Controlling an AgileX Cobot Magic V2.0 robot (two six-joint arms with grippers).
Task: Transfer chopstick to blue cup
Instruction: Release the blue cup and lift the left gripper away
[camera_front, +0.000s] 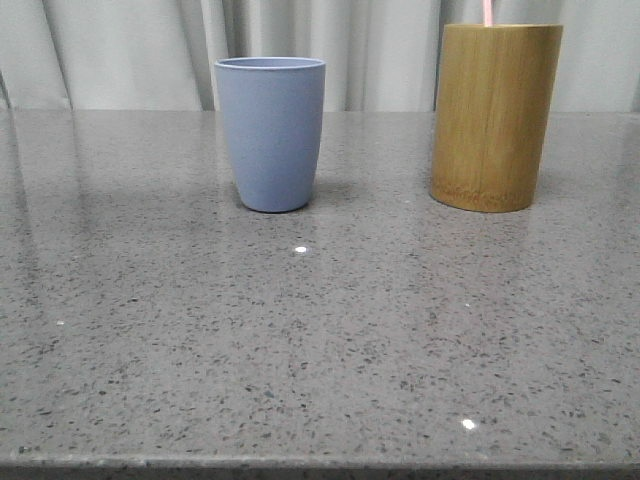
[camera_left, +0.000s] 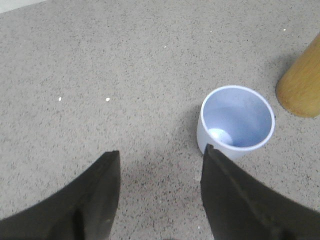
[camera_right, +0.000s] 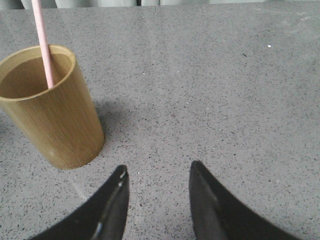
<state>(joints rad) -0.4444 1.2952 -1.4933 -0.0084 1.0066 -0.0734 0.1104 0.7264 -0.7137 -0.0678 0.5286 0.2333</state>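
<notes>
The blue cup (camera_front: 271, 132) stands upright at the back middle of the table, and the left wrist view shows the blue cup (camera_left: 237, 120) with nothing inside. To its right stands a taller bamboo cylinder (camera_front: 495, 116). A pale pink chopstick (camera_front: 487, 12) pokes out of its top; in the right wrist view the chopstick (camera_right: 42, 42) leans inside the cylinder (camera_right: 50, 107). My left gripper (camera_left: 160, 151) hovers open above the table beside the cup. My right gripper (camera_right: 157, 167) is open over bare table beside the cylinder. Neither gripper shows in the front view.
The grey speckled stone table (camera_front: 320, 340) runs to a front edge at the bottom of the front view. Pale curtains (camera_front: 120, 50) hang behind the table's back edge.
</notes>
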